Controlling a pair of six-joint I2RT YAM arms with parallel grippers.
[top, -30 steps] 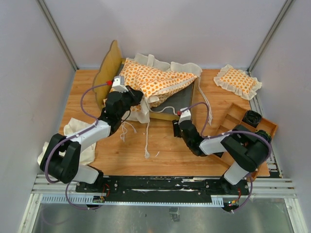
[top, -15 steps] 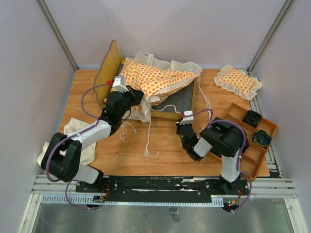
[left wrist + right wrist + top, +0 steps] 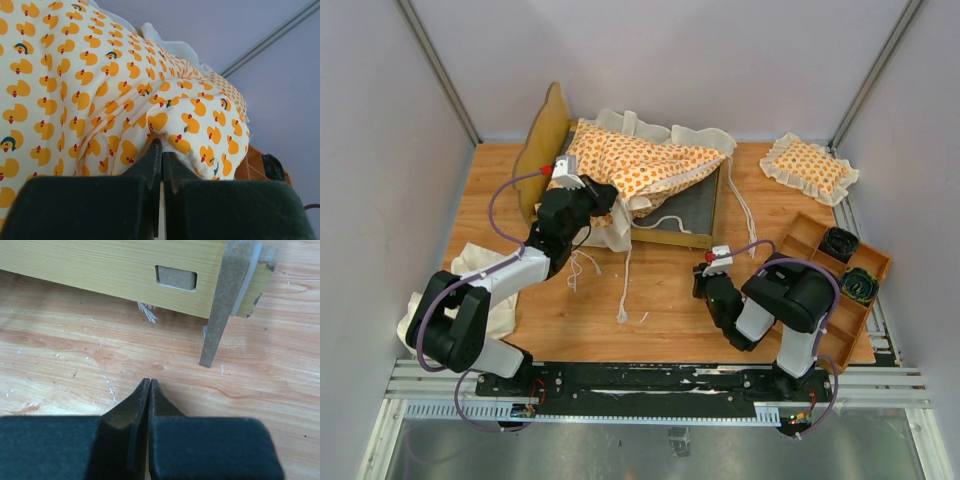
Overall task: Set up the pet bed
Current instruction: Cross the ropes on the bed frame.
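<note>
From the top camera I see the bed frame (image 3: 692, 212) at the back middle of the tabletop (image 3: 660, 300). The duck-print cushion (image 3: 630, 165) is heaped over its left part, against the headboard. My left fingers (image 3: 596, 200) are at the cushion's near edge. My right fingers (image 3: 704, 282) sit low near the frame's front right corner.

On the left wrist camera, the fingers (image 3: 152, 156) are pinched tight on a fold of the cushion (image 3: 75, 90).

On the right wrist camera, the fingers (image 3: 142, 396) are pressed together, holding nothing. They are over bare wood, apart from the frame's rail (image 3: 100, 265) and leg.
</note>
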